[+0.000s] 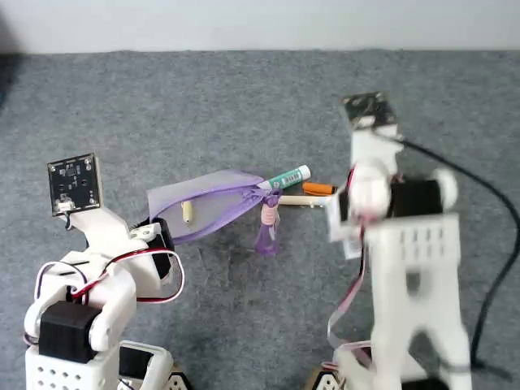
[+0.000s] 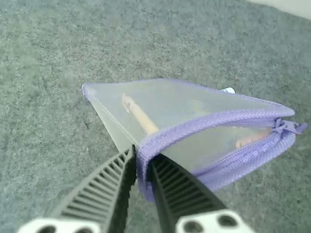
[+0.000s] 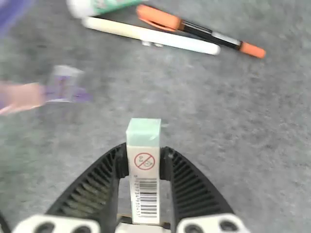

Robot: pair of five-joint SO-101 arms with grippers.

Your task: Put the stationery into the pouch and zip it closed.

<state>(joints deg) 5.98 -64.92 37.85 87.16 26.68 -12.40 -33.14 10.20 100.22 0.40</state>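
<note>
Purple mesh pouch (image 1: 219, 191) (image 2: 194, 104): it is lying on the grey carpet-like table cover (image 1: 244, 106), left of centre. One corner is being lifted off the cover, and the mouth is facing the near side.
Zip: the two purple zip edges are standing apart along the near side and meeting at the slider (image 2: 282, 126), so the pouch is sitting open.
Inside the pouch: a pale stick-shaped piece (image 1: 188, 211) (image 2: 138, 114) is showing through the mesh. I cannot tell what it is.
Left gripper (image 1: 158, 236) (image 2: 140, 158): its black ribbed jaws are pinching the pouch's zip edge near the end away from the slider, and are nearly together on the fabric.
Right gripper (image 3: 143, 153): it is hanging above the cover, off to the side of the pens. Its jaws are clamping an eraser (image 3: 143, 141), a white block with a pale green tip sticking out past the jaws.
Glue stick (image 1: 286, 178) (image 3: 97, 6): green and white, it is lying just beside the pouch's mouth.
White pen (image 1: 301, 201) (image 3: 150, 36): it is lying flat next to the glue stick.
Orange pen (image 1: 318, 188) (image 3: 199, 30): it is lying just beside the white pen, on the side away from the gripper.
Purple tag (image 1: 266, 236) (image 3: 65, 83): it is trailing from the slider end on a pink link (image 1: 268, 213) and resting on the cover.
</note>
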